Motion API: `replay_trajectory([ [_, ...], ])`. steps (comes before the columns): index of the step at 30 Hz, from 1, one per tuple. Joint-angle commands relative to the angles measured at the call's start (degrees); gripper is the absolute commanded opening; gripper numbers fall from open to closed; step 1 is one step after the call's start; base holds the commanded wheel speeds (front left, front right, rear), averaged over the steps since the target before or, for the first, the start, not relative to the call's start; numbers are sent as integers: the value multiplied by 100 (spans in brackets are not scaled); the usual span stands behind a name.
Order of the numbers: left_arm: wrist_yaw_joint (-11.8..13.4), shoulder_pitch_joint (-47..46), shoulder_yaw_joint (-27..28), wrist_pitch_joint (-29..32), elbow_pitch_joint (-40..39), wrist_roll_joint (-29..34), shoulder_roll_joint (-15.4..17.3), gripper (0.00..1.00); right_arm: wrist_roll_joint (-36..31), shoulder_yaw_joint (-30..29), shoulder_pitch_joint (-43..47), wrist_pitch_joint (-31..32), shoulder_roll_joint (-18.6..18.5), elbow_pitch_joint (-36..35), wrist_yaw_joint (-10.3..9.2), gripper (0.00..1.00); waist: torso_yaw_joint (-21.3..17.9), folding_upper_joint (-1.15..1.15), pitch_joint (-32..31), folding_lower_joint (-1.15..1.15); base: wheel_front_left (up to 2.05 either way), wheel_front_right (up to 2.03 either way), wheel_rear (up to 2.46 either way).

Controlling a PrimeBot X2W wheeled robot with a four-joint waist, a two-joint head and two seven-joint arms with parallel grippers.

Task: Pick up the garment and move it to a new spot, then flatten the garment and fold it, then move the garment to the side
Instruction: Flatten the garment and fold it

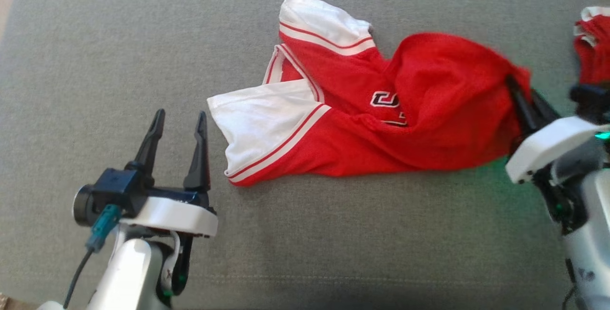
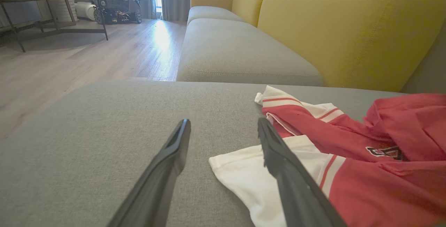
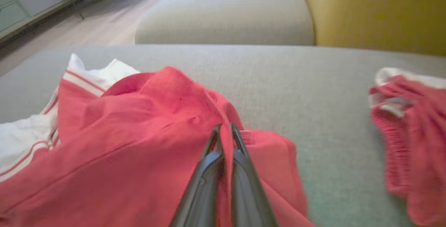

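Left gripper (image 1: 181, 115) with two long dark fingers: lower left of head view, fingers pointing up the view, jaws parted wide, nothing between them. Its white wrist shell (image 1: 167, 217) sits on a pale left forearm (image 1: 128, 272).

Right gripper (image 1: 523, 88): far right, fingers angled up and left, pinched nearly together on a raised fold of the red-and-white jersey garment (image 1: 443, 110).

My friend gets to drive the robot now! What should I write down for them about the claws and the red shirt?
Left claw: open, holding nothing, beside the jersey's white sleeve.
Right claw: shut on the red jersey, pinching its bunched red end.
Jersey: crumpled on the grey cushion; another red garment lies apart to the right.
Done: grabbed. Left: move it, flatten, fold, set aside.
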Motion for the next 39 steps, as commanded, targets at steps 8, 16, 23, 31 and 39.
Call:
replay_trajectory([
  [8,-123,-83,340,-70,-157,136,16,100,-295,-1221,1034,248,611,-837,-4,0,-248,0,-82,0,0,0,0],
  [16,-167,-57,401,-70,-101,176,44,100,-205,-1483,1188,91,1008,-750,-4,100,-358,0,-72,0,0,0,0],
  [23,-128,78,460,-70,-40,183,83,100,-472,-1349,1353,-587,1098,-1467,-4,100,-407,0,-256,0,0,0,0],
  [31,-54,306,488,-45,-3,174,159,100,-1270,-918,1708,-833,1272,-2339,-4,100,-440,0,-577,0,0,0,0],
  [39,-2,580,439,87,-29,147,218,100,-1412,-630,2058,-822,1370,-2380,-4,100,-488,0,-823,0,0,0,0],
])
